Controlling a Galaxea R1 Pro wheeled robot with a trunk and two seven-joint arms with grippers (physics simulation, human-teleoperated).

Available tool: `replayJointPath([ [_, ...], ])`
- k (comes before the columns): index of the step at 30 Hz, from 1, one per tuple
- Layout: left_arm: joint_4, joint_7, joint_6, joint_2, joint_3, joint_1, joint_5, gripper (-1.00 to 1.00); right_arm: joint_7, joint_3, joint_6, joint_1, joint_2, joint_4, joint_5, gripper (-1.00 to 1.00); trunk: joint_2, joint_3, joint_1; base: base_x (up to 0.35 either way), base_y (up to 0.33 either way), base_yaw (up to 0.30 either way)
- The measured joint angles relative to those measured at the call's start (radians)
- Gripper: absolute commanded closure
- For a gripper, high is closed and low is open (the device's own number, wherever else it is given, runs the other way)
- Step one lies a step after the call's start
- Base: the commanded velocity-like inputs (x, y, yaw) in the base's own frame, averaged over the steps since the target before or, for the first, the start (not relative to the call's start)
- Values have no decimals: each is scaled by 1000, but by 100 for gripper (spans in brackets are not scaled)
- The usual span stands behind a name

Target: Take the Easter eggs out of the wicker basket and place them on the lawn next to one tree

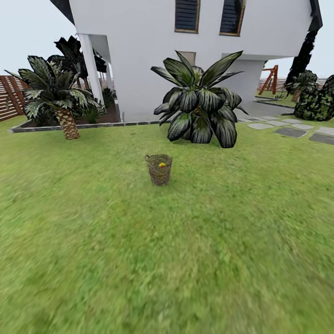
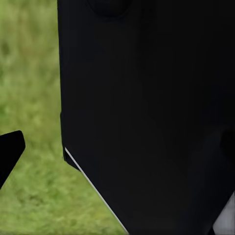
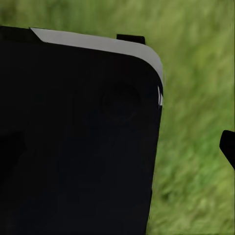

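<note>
Whether either pincer stood apart or together could not be told: each wrist view showed a dark robot panel over blurred grass, with a black tip at the edge. Out ahead, the wicker basket (image 1: 159,169) stood upright on the lawn (image 1: 139,260), well apart from the robot, something yellow, likely an egg (image 1: 162,164), inside. The approach seemed in hand; next called for closing in within reach.

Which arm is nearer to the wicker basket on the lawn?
Neither clearly: the wicker basket stands far ahead on the lawn, about centred; both wrist views look at grass past a dark panel.
</note>
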Motion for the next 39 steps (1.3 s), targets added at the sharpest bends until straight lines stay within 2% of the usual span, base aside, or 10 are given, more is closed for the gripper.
replayJointPath([
  [21, 0, 0, 0, 0, 0, 0, 0, -100, 0, 0, 0, 0, 2, 0, 0, -100, 0, -24, 0, 299, 193, 0],
  [39, 0, 0, 0, 0, 0, 0, 0, -100, 0, 0, 0, 0, 2, 0, 0, -100, 0, -31, 0, 299, 156, 0],
])
